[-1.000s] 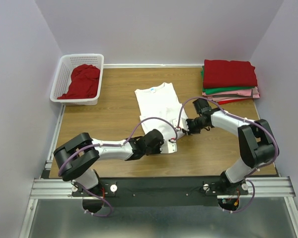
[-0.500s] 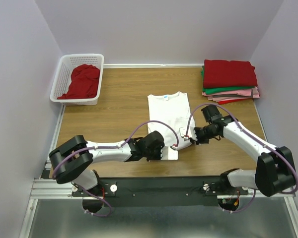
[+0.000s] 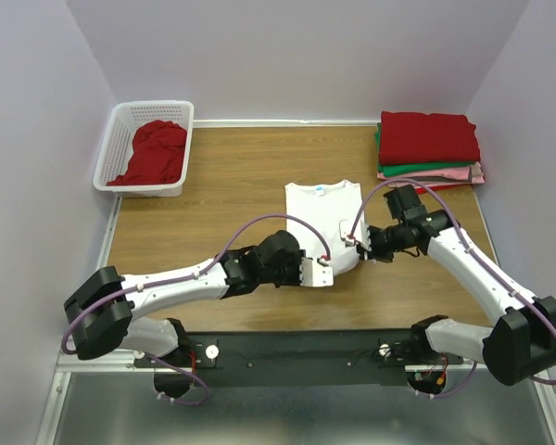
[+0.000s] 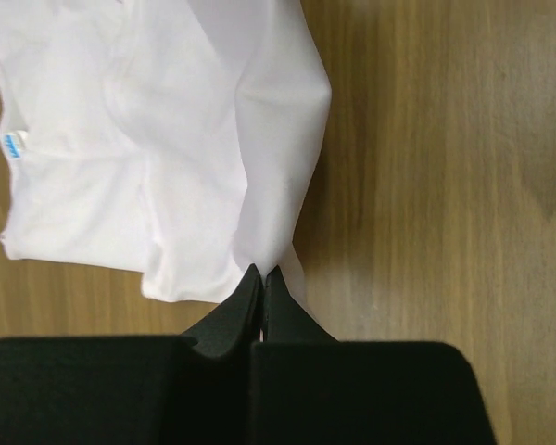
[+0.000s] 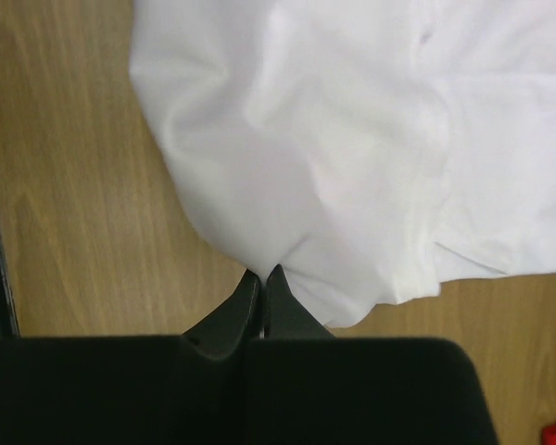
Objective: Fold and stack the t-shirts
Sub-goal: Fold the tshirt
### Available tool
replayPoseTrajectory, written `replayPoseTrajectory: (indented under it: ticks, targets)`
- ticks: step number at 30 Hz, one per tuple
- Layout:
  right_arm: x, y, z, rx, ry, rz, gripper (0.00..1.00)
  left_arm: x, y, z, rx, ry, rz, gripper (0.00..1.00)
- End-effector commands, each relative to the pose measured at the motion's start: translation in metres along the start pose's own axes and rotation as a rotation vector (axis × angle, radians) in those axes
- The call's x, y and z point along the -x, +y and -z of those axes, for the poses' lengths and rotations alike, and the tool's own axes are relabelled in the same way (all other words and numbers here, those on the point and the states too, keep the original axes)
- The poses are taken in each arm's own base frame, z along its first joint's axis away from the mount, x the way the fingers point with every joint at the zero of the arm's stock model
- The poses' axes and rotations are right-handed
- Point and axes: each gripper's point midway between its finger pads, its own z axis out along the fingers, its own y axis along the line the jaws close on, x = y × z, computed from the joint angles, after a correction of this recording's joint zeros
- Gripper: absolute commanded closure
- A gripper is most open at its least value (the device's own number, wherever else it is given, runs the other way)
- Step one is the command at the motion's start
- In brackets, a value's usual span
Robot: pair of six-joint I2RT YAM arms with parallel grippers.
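A white t-shirt with a small blue neck label lies partly folded in the middle of the table. My left gripper is shut on its near hem, the cloth pinched between the black fingertips. My right gripper is shut on the shirt's right lower edge. Both lift the near end a little off the wood. A stack of folded t-shirts, red on top with green and pink below, sits at the back right. A crumpled red t-shirt lies in the basket.
A white lattice basket stands at the back left corner. The wooden table ends at walls on the left, back and right. A metal rail with the arm bases runs along the near edge.
Both grippers have lifted the near end of the white t-shirt higher. The right arm rose, and the left arm rose with it.
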Motion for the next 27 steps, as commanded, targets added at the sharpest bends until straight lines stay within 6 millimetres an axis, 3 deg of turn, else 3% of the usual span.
replayPoseTrajectory:
  ticks: [1, 4, 7, 15, 22, 23, 27]
  targets:
    - [0.017, -0.029, 0.019, -0.087, 0.013, -0.071, 1.00, 0.019, 0.042, 0.006, 0.107, -0.031, -0.046, 1.00]
    - [0.019, -0.041, 0.023, -0.118, 0.031, -0.087, 1.00, 0.027, 0.063, 0.005, 0.144, -0.044, -0.058, 1.00]
    - [0.017, -0.060, 0.025, -0.159, 0.066, -0.113, 1.00, 0.021, 0.088, -0.002, 0.174, -0.030, -0.062, 1.00]
    - [0.011, -0.121, 0.027, -0.283, 0.088, -0.215, 1.00, 0.009, 0.157, 0.003, 0.286, -0.032, -0.064, 1.00]
    - [-0.002, -0.175, 0.028, -0.370, 0.073, -0.326, 1.00, 0.004, 0.201, -0.012, 0.297, -0.069, -0.060, 1.00]
    - [-0.004, -0.187, 0.027, -0.378, 0.066, -0.340, 1.00, -0.003, 0.202, -0.021, 0.281, -0.060, -0.054, 1.00]
    - [-0.009, -0.209, 0.021, -0.391, 0.064, -0.377, 1.00, 0.003, 0.240, -0.027, 0.332, -0.089, -0.063, 1.00]
